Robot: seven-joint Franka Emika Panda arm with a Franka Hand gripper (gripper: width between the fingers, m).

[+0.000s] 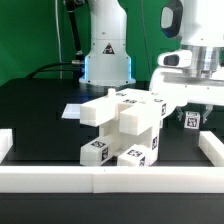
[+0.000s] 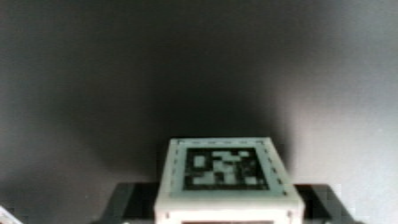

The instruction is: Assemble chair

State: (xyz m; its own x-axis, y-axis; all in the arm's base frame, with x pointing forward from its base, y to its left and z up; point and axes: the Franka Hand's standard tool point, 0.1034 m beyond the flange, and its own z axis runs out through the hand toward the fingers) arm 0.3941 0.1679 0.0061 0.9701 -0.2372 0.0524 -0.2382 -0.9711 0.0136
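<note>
The partly built chair (image 1: 125,128) is a blocky stack of white tagged parts in the middle of the black table. My gripper (image 1: 191,112) hangs at the exterior view's right of it, a short way apart, closing on a small white tagged chair part (image 1: 190,120) at the table. In the wrist view that part (image 2: 222,170) sits tag up between my dark fingers (image 2: 135,203), with my gripper (image 2: 222,208) not yet closed against its sides. Only bare dark table shows beyond it.
Low white border rails run along the front (image 1: 100,181), the left (image 1: 5,146) and the right (image 1: 211,150) of the table. The marker board (image 1: 74,110) lies flat behind the chair. The arm's base (image 1: 107,60) stands at the back.
</note>
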